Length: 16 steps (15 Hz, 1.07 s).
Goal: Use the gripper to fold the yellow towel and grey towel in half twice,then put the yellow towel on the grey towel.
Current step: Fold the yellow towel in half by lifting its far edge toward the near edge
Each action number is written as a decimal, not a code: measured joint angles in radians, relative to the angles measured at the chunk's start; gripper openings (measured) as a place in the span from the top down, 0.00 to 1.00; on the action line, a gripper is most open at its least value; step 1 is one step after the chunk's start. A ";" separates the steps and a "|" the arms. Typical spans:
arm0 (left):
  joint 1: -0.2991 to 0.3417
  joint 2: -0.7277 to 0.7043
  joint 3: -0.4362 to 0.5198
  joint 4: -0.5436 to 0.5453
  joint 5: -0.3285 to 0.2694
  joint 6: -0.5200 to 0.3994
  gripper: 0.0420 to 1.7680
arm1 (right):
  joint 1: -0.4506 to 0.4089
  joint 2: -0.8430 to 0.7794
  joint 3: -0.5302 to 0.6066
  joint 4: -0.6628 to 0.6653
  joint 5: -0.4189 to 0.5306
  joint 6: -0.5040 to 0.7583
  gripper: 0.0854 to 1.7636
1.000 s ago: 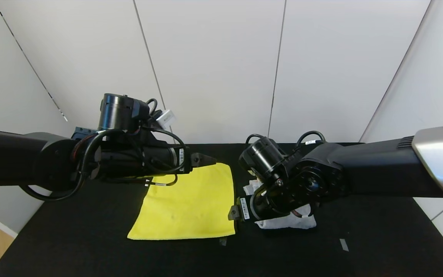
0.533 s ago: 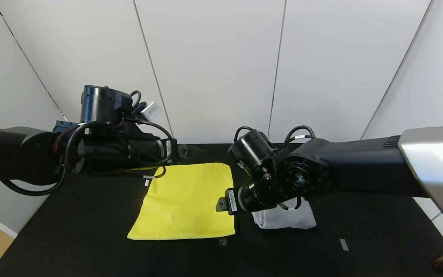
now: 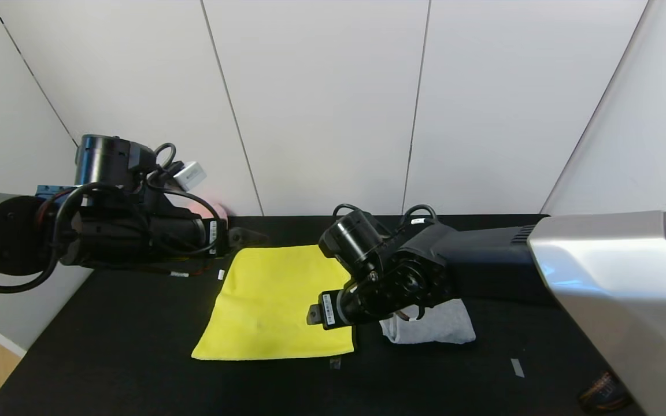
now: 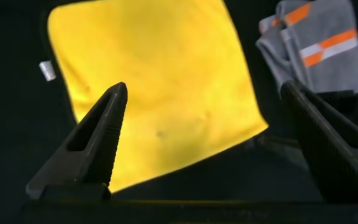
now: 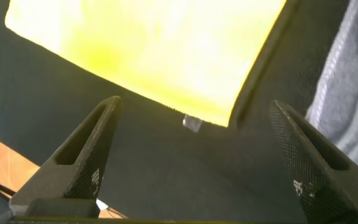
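I see no bins or trays in any view, only the black table (image 3: 136, 370) with two cloths and a pink object lying on it. My left gripper (image 3: 246, 236) hangs at the far left corner of the yellow towel (image 3: 278, 303), its fingers (image 4: 86, 146) spread wide with nothing between them; through the left wrist camera the yellow towel (image 4: 160, 81) lies flat below the gap, clear of both fingers. My right gripper (image 3: 314, 315) sits low over the towel's right edge, near its front right corner, and its fingers (image 5: 79, 158) are also wide apart and empty. From the right wrist camera the yellow towel (image 5: 160, 46) shows a corner with a small white tag (image 5: 192, 122) beside it, and I think the gripper is just above the cloth rather than touching it, though I cannot be sure. The grey towel (image 3: 431, 326) lies bunched just right of the yellow one, partly under my right arm; its orange stripes (image 4: 328, 43) show in the left wrist camera.
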 joint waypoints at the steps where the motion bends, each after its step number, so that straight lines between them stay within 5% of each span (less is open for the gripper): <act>1: 0.025 -0.005 0.005 0.026 0.000 0.020 0.03 | 0.000 0.010 -0.011 0.001 0.000 0.002 0.04; 16: 0.233 0.004 0.290 0.052 -0.005 0.124 0.03 | 0.004 0.056 -0.017 0.033 -0.001 0.005 0.04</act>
